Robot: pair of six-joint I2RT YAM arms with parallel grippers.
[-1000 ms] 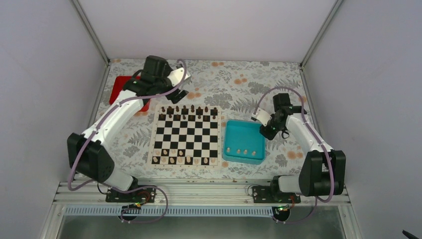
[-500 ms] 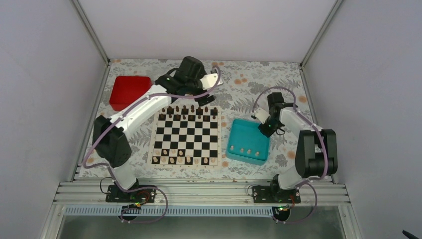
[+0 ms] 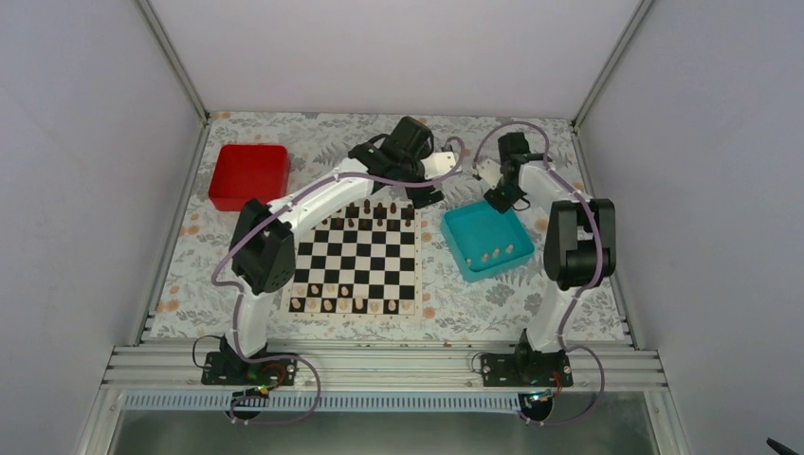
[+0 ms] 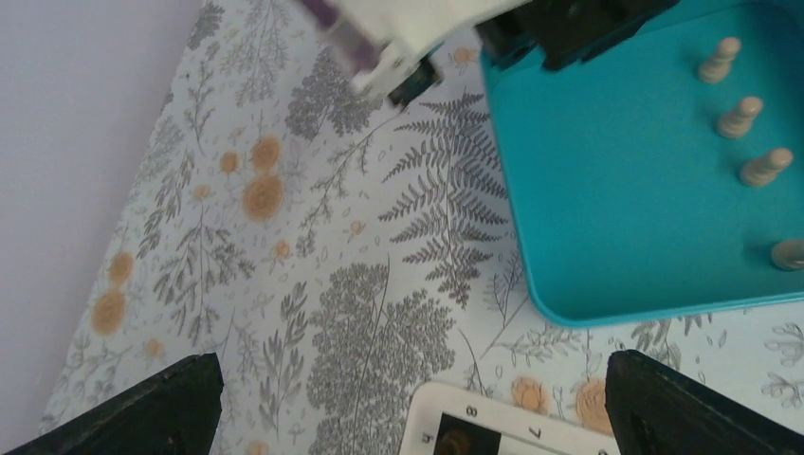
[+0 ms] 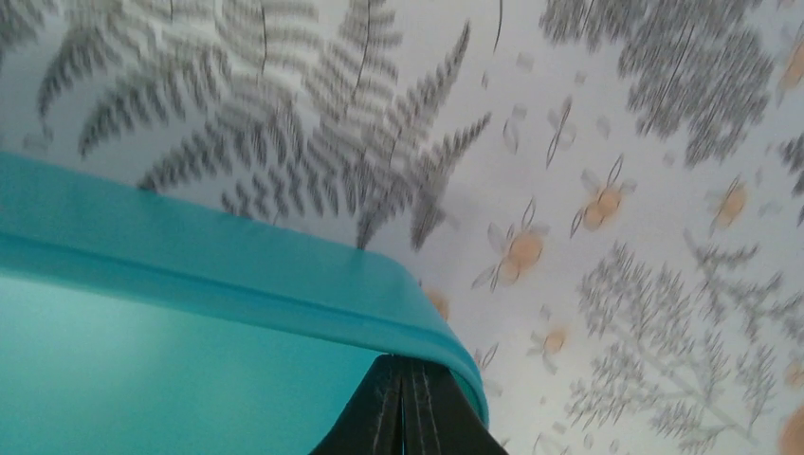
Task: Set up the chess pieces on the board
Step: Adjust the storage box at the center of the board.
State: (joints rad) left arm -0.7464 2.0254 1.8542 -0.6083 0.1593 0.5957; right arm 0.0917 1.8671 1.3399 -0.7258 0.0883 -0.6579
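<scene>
Largely set: pieces (image 3: 365,210) line the board (image 3: 356,256); four pawns (image 3: 495,253) wait in the tray (image 3: 474,230), its rim seemingly pinched by the right hand (image 5: 406,412); left hand (image 4: 412,403) wide, empty.

The left arm stretched far and to the right, and the left gripper (image 3: 429,194) hung with its jaws spread wide. The right arm sank slightly, and the right gripper (image 3: 496,198) pointed down with its fingers pressed together.

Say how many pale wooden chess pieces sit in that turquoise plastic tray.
4 pale wooden chess pieces, one row along the near side of the turquoise plastic tray: first, second, third, fourth. None looks hidden.
</scene>
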